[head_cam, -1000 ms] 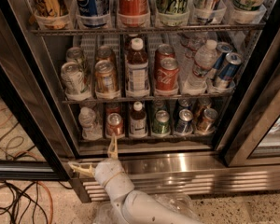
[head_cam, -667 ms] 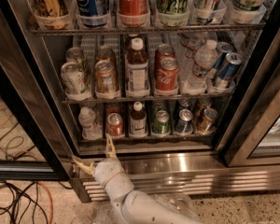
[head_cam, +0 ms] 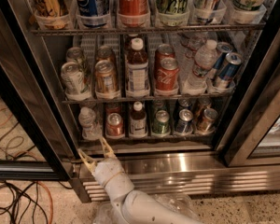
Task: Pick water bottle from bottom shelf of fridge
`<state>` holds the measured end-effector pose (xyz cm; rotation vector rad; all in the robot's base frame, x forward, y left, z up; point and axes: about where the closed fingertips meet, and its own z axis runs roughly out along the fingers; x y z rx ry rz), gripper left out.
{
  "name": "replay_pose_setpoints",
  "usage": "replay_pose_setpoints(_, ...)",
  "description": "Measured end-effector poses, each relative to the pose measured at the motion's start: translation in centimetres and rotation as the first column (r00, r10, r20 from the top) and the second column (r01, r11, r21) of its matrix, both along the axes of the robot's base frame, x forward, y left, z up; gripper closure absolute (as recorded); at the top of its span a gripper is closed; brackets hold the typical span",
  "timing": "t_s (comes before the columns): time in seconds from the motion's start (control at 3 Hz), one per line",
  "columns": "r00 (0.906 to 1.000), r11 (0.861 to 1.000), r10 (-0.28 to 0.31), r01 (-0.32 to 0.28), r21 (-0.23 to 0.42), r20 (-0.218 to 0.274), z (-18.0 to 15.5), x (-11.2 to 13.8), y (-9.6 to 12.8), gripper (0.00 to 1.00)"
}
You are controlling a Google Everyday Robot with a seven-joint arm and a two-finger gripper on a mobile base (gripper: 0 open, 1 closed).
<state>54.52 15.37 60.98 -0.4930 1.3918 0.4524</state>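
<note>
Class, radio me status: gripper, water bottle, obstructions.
Pale two-finger gripper open, empty, low before the steel-framed fridge. Small clear crinkled plastic water bottle upright, far left of bottom wire shelf. Nothing between; red can close beside bottle.

Dim warm light, glare on fridge (head_cam: 186,164) sill beside the gripper (head_cam: 92,147) low left, edges dark, slightly soft.

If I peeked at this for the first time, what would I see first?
First, the big fridge packed with shiny cans. Next, the white arm and its gripper, fingers open, just below the bottom shelf at the left, under the small water bottle. Tangled cables lie on the floor at far left.
</note>
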Motion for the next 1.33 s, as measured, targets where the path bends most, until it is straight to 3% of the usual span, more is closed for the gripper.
replay_pose_setpoints(0.33, 1.0000, 1.000, 0.005, -0.005, -0.003, 0.002, 0.0, 0.3, 0.2, 0.29)
replay_pose_setpoints(1.33, 0.9999, 1.000, 0.003, -0.003, -0.010, 0.011, 0.6, 3.7, 0.7, 0.35)
